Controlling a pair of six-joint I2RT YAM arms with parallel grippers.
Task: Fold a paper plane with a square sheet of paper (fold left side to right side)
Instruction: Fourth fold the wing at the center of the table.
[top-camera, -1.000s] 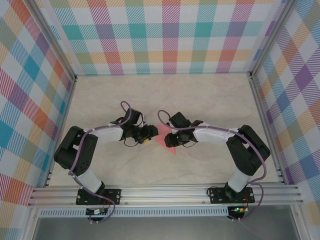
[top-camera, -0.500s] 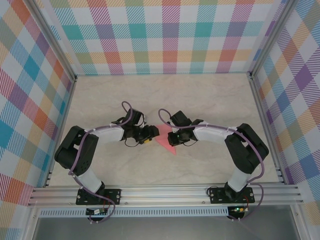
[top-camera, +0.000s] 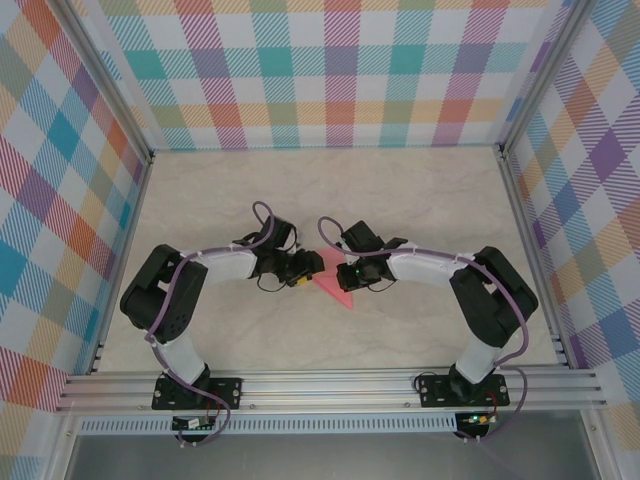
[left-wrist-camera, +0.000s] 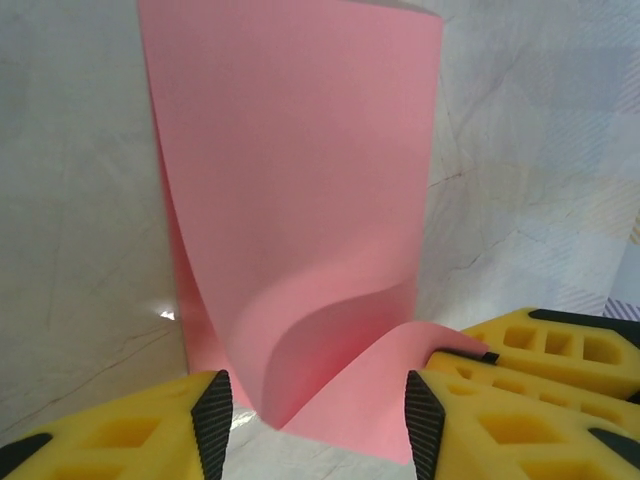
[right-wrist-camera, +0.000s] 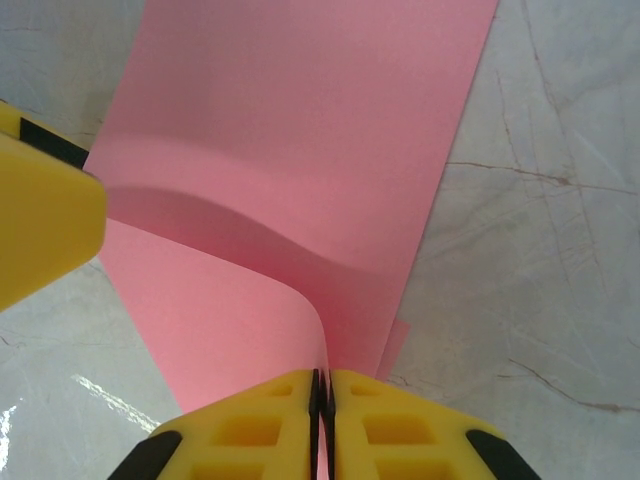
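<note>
Since the earlier frame the left arm has swung inward, bringing the left hand (top-camera: 298, 270) against the square sheet of paper (top-camera: 336, 287) at the middle of the tabletop (top-camera: 430, 200); the right hand (right-wrist-camera: 320, 395) has pinched shut on the sheet's edge. Step judged in hand: the left-to-right fold, one layer arching uncreased over the other. Left hand half-wide, jaws astride the lifted flap. Next move calls for matching the edges, then pressing the crease.
</note>
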